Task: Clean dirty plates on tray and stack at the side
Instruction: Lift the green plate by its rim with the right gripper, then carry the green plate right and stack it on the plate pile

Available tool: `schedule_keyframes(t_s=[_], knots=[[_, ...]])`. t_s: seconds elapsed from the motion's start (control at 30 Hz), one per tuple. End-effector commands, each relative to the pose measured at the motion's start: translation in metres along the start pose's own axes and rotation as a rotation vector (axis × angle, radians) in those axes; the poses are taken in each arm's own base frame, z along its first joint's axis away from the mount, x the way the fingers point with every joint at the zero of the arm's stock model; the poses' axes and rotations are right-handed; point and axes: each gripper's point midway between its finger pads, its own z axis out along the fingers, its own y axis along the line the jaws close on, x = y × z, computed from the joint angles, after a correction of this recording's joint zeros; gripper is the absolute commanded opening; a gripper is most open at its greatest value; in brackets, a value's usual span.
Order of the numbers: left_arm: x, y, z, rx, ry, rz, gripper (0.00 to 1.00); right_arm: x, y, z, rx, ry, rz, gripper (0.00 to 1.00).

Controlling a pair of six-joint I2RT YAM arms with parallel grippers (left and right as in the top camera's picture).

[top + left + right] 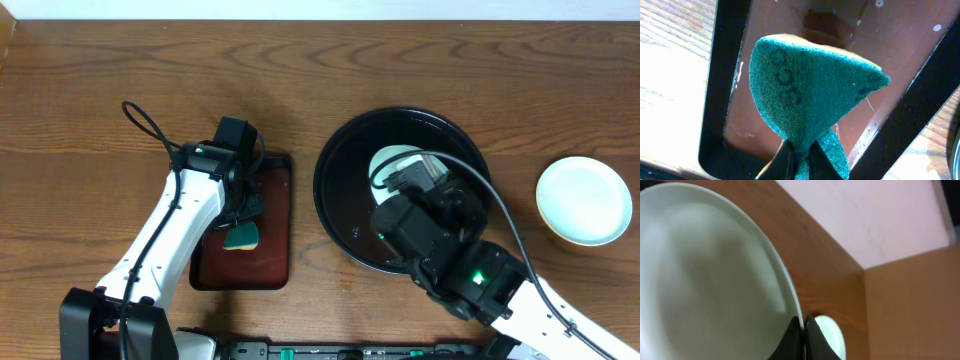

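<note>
With my right pincer (803, 330) clamped on the plate (705, 270) rim and left pincer (799, 161) clamped on the sponge (805, 85), I'd carry the plate over to the other plate on the right.

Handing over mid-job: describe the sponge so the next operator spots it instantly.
Left of the large round black tray sits a small rectangular dark-brown tray. Just over it, the left end effector pinches the sponge. It alone is green and rough-faced with a yellow back; both trays are smooth and dark.
</note>
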Motion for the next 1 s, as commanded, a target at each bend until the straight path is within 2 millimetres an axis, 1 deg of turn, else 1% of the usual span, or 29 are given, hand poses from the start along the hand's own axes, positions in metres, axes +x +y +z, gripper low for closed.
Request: schedule_keyframes(t_s=[0.0, 0.07, 0.13, 0.27, 0.33, 0.4, 0.47, 0.5, 0.7, 0.77, 0.8, 0.87, 0.97], knots=[[-0.001, 0.002, -0.001, -0.003, -0.002, 0.001, 0.09, 0.011, -0.007, 0.011, -0.019, 0.067, 0.279, 0.01], [-0.001, 0.002, -0.001, -0.003, -0.002, 0.001, 0.09, 0.022, 0.004, 0.021, -0.119, 0.143, 0.454, 0.01], [-0.001, 0.002, -0.001, -0.003, -0.002, 0.001, 0.09, 0.029, 0.002, 0.031, -0.153, 0.198, 0.572, 0.01], [0.0, 0.002, -0.001, -0.004, -0.001, 0.001, 0.09, 0.045, -0.026, 0.053, -0.16, 0.272, 0.821, 0.01], [0.0, 0.002, -0.001, -0.004, 0.0, 0.001, 0.09, 0.058, -0.044, 0.064, -0.16, 0.307, 0.928, 0.01], [0.0, 0.002, -0.001, -0.005, 0.0, 0.001, 0.09, 0.082, -0.066, 0.077, -0.131, 0.361, 1.046, 0.01], [0.0, 0.002, -0.001, -0.005, 0.0, 0.001, 0.09, 0.11, -0.086, 0.088, -0.086, 0.42, 1.154, 0.01], [0.0, 0.002, -0.001, -0.005, 0.0, 0.001, 0.09, 0.128, -0.099, 0.094, -0.054, 0.451, 1.218, 0.01], [0.0, 0.002, -0.001, -0.005, 0.0, 0.001, 0.09, 0.216, -0.149, 0.113, 0.083, 0.555, 1.521, 0.01], [0.0, 0.002, -0.001, -0.005, 0.0, 0.001, 0.09, 0.243, -0.157, 0.116, 0.132, 0.593, 1.583, 0.01], [0.0, 0.002, -0.001, -0.005, 0.0, 0.001, 0.09, 0.256, -0.158, 0.117, 0.152, 0.621, 1.605, 0.01], [0.0, 0.002, -0.001, -0.005, 0.0, 0.001, 0.09, 0.279, -0.155, 0.12, 0.177, 0.688, 1.64, 0.01], [0.0, 0.002, -0.001, -0.005, 0.0, 0.001, 0.09, 0.306, -0.143, 0.127, 0.183, 0.785, 1.668, 0.01]])
